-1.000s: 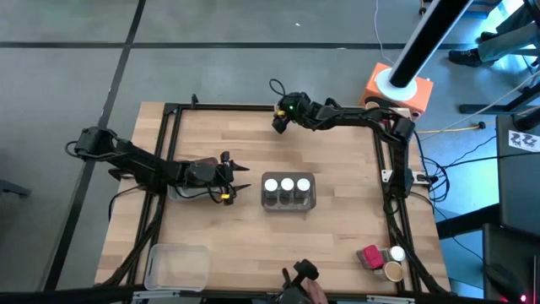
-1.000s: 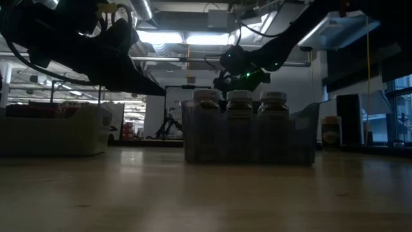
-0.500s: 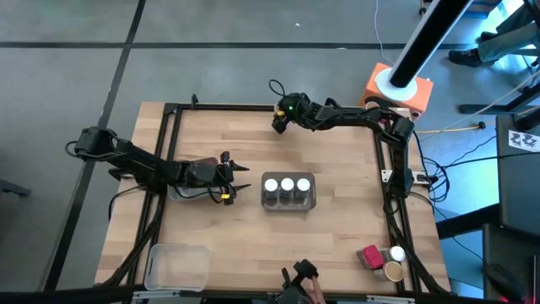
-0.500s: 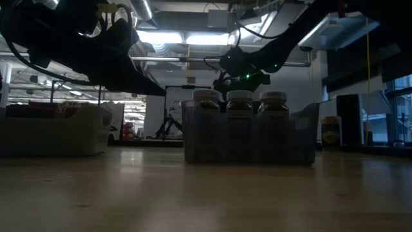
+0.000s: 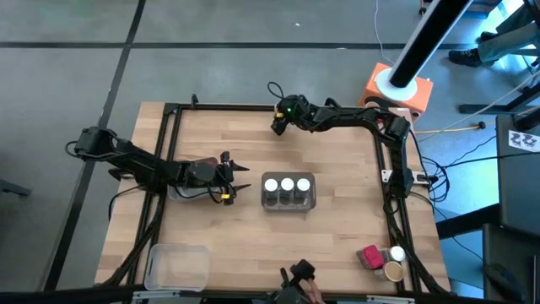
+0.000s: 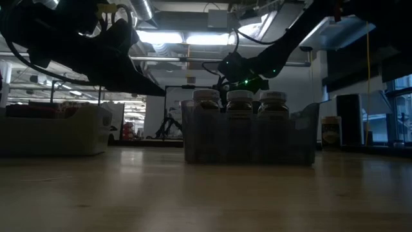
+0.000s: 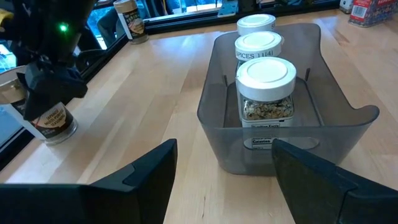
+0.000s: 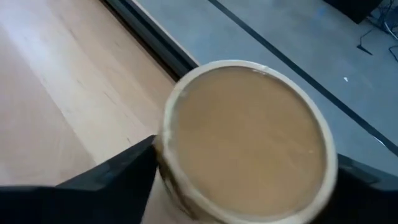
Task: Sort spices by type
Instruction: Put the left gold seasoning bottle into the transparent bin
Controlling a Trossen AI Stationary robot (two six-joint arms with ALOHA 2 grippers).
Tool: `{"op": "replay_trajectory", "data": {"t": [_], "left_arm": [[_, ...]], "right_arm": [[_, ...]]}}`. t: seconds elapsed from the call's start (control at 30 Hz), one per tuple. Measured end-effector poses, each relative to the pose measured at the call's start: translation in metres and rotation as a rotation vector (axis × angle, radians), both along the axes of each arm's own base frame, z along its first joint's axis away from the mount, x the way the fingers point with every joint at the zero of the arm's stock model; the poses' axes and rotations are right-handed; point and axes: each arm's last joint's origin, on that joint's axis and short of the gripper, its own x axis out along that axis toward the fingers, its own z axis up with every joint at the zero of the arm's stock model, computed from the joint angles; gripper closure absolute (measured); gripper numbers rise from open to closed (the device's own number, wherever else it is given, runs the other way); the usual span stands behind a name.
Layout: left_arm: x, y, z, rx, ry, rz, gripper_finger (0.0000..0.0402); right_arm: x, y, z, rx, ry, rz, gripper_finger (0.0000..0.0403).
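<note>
Three white-lidded spice jars [image 5: 288, 185] stand in a row in a grey tray [image 7: 211, 118] at the table's middle. My left gripper [image 5: 240, 175] hangs open just left of that tray, holding nothing. At the far edge my right gripper [image 5: 276, 127] slants down over a tan-lidded jar [image 8: 249, 137], which stands upright on the table [image 7: 53, 121]. Its fingers [image 8: 106, 186] flank the jar below the lid. A red packet [image 5: 369, 257], a white-lidded jar [image 5: 396, 252] and a tan-lidded jar [image 5: 392, 271] sit at the near right corner. My right gripper's fingers stand on either side of the tan-lidded jar's body [image 7: 55, 124], coming from above at a slant. The lid hides where they meet the jar, so I cannot tell whether they touch it. The jar's base rests on the table.
An empty clear tray [image 5: 175, 266] lies at the near left corner, and another clear tray [image 5: 179, 191] sits under my left arm. A black frame [image 5: 384, 160] runs along the table's edges. An orange base [image 5: 398, 89] stands beyond the far right corner.
</note>
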Motion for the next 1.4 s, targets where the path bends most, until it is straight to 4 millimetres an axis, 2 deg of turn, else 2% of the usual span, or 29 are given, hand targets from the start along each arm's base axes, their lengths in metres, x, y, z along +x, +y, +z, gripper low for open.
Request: {"op": "replay_trajectory", "data": {"t": [0.1, 0.2, 0.33, 0.5, 0.83, 1.17, 1.4], "left_arm": [[0.000, 0.000, 0.000, 0.000, 0.000, 0.000, 0.0153], [0.000, 0.000, 0.000, 0.000, 0.000, 0.000, 0.0153], [0.000, 0.000, 0.000, 0.000, 0.000, 0.000, 0.0153], [0.000, 0.000, 0.000, 0.000, 0.001, 0.000, 0.0153], [0.000, 0.000, 0.000, -0.064, -0.015, 0.024, 0.0153], [0.000, 0.000, 0.000, -0.071, -0.018, 0.026, 0.0153], [0.000, 0.000, 0.000, -0.052, -0.013, 0.019, 0.0153]], "right_arm": [[0.000, 0.000, 0.001, 0.000, -0.003, 0.002, 0.0116], [0.001, 0.001, 0.001, -0.008, 0.004, 0.014, 0.0116], [0.005, 0.011, 0.004, -0.035, 0.037, 0.069, 0.0116], [0.011, 0.033, 0.027, -0.081, 0.014, 0.144, 0.0116], [0.020, 0.098, 0.070, -0.119, -0.025, 0.306, 0.0116], [0.030, 0.175, 0.077, -0.112, -0.016, 0.497, 0.0116], [0.034, 0.218, 0.082, -0.121, -0.033, 0.600, 0.0116]]}}
